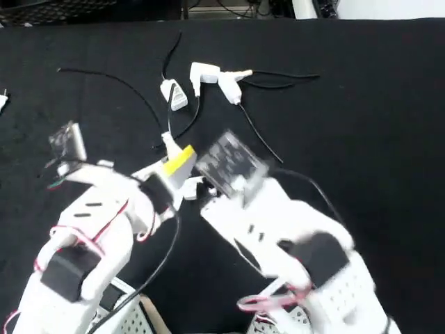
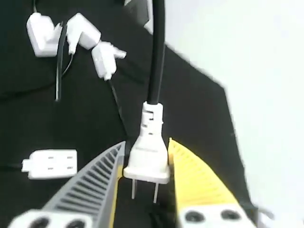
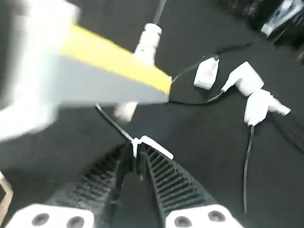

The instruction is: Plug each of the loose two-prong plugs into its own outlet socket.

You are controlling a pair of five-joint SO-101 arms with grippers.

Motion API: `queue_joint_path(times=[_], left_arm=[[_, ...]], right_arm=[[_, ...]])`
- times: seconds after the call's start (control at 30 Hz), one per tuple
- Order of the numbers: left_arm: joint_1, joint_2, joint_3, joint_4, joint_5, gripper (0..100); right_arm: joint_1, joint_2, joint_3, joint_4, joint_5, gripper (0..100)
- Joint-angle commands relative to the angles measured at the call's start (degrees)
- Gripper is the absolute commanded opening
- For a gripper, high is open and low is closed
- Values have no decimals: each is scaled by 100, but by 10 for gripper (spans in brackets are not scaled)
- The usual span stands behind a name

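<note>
- Left fingers point(image 2: 190, 175), one grey, one yellow, are pinching a white plug point(image 2: 146, 159) by its sides. Its prongs are pointing back at the wrist and its cord is running away.
- Right fingers point(image 3: 171, 175), black, are lying almost pressed together, nipping nothing.
- A socket point(image 2: 50, 164) is lying flat on the counter point(image 1: 361, 104) near the grey finger, its long axis crossing the plug's. The left arm is looking nearer.
- The high view is showing both arms crowding together, with spare plugs point(image 1: 208, 73) beyond.
</note>
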Motion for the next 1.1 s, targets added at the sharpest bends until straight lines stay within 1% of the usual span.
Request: queue_joint_path(times=[0.0,0.1,0.2,0.37,0.43,0.5,0.57,0.67,0.83,0.93,1.07], left_arm=[[-48,-774,251,0,-273,30],[-136,-949,409,0,-308,30],[-136,-949,470,-9,-308,30],[-145,-949,488,-9,-308,30],[-268,-949,470,-9,-316,30],[-277,-949,488,-9,-316,30],[-136,-949,532,-9,-316,30],[-75,-949,558,-9,-316,30],[-101,-949,558,-9,-316,30],[-119,-949,620,-18,-316,30],[-145,-1002,822,-316,-316,30]], right_arm=[[62,752,-549,-35,0,12],[53,1112,-734,-35,237,12],[53,1156,-760,-123,440,12],[53,1191,-1024,88,440,12],[53,1191,-1191,264,440,12],[-44,1191,-1367,387,580,12],[-158,1200,-1455,440,642,12],[-580,1200,-1429,440,633,12],[-633,1200,-1473,466,440,12],[-888,1165,-1437,519,440,12],[-967,1156,-1552,870,440,12]])
